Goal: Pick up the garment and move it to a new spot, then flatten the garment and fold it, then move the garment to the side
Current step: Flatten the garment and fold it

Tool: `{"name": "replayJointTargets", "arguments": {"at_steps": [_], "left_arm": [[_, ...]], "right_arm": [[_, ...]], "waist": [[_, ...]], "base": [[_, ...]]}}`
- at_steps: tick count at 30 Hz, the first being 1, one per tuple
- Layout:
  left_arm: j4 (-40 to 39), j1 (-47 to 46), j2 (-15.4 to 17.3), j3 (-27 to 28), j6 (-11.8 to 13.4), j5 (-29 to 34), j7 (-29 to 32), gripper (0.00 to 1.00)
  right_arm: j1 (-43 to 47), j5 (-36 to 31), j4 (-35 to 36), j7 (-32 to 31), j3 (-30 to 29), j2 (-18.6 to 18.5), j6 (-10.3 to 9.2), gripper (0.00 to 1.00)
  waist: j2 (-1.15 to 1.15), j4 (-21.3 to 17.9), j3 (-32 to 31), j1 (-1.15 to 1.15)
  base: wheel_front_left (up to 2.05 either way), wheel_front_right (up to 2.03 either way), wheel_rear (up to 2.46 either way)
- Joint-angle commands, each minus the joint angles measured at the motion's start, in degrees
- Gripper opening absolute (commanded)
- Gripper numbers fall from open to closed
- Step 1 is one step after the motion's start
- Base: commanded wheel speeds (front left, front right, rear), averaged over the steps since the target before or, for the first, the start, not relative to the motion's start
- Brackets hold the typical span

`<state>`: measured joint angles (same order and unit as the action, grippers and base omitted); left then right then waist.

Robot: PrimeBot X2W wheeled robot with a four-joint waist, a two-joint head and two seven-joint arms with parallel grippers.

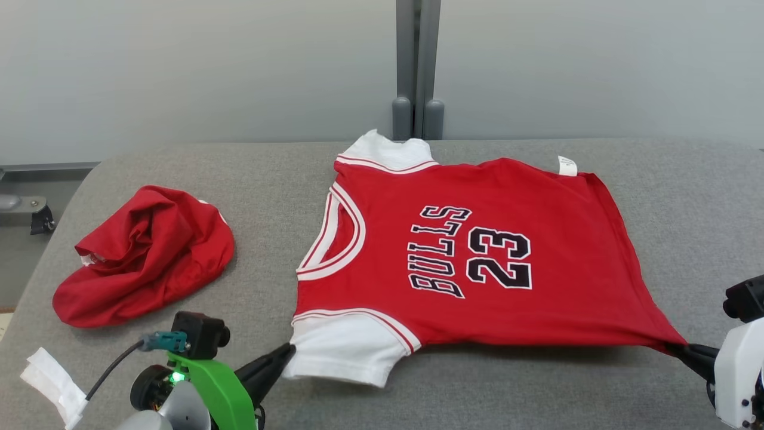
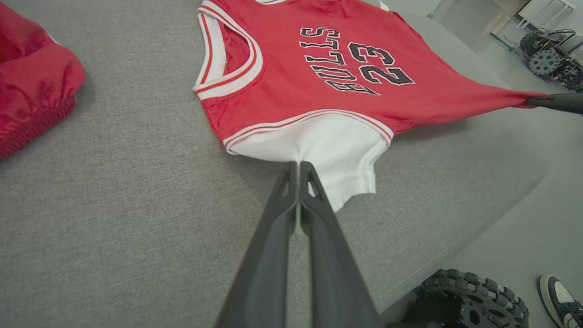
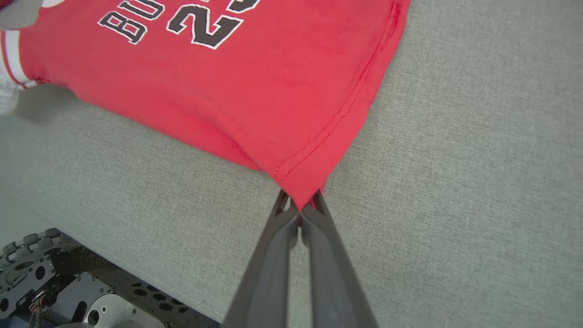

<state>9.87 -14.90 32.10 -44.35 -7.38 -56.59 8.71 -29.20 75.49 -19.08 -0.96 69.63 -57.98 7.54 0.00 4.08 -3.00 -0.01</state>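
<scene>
- The table (image 1: 537,388) is overlooked from above by the head view.
- The jersey (image 1: 567,298), shared by all views, is seen close and low from both wrists.

Red jersey (image 1: 477,251), chest print in black letters edged white: "BULLS", with number "23" beside it. White tag (image 1: 567,165) at hem: print too small to read.

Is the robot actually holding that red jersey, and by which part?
Yes. The left end effector pinches the jersey by its white sleeve; the right end effector pinches its bottom hem corner.
</scene>
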Motion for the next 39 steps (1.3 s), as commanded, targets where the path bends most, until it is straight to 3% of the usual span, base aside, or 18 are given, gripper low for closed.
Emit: {"name": "replayJointTargets", "arguments": {"at_steps": [1,11,17,25,32,39], "left_arm": [[-1.4,1.5,1.4,-0.5,-0.1,-1.6,1.0,0.0],[-9.5,3.9,8.0,-3.3,-0.1,-9.5,8.3,0.0],[-10.5,2.4,9.4,-3.0,-0.1,-9.4,8.7,0.0],[-7.7,-3.6,6.8,-2.5,0.1,-6.6,8.1,0.0],[-2.6,-10.7,3.0,-2.1,0.0,-4.4,6.6,0.0],[3.6,-17.9,-0.3,-2.1,-0.1,-1.8,3.2,0.0]], "right_arm": [[1.3,0.8,0.7,-0.7,0.4,-0.4,-0.1,0.0],[3.8,5.4,6.5,-8.8,1.7,-4.9,-0.1,0.0],[2.2,6.2,8.5,-10.6,1.0,-6.4,-0.1,0.0],[-0.9,5.2,7.2,-12.9,-0.1,-4.6,-0.1,0.0],[-4.5,7.0,4.4,-14.5,-2.3,-0.7,-0.09,0.0],[-7.8,4.2,1.6,-14.9,-2.7,1.8,-0.09,0.0]], "waist": [[0.0,-0.1,-0.4,0.01],[0.0,-0.7,-1.3,0.01],[0.0,-1.6,-0.3,0.01],[0.0,-3.3,2.3,0.01],[0.0,-5.7,5.6,0.01],[0.0,-7.1,8.5,0.01]], "base": [[0.0,0.0,0.0],[0.0,0.0,0.0],[0.0,0.0,0.0],[0.0,0.0,0.0],[0.0,0.0,0.0],[0.0,0.0,0.0]]}}
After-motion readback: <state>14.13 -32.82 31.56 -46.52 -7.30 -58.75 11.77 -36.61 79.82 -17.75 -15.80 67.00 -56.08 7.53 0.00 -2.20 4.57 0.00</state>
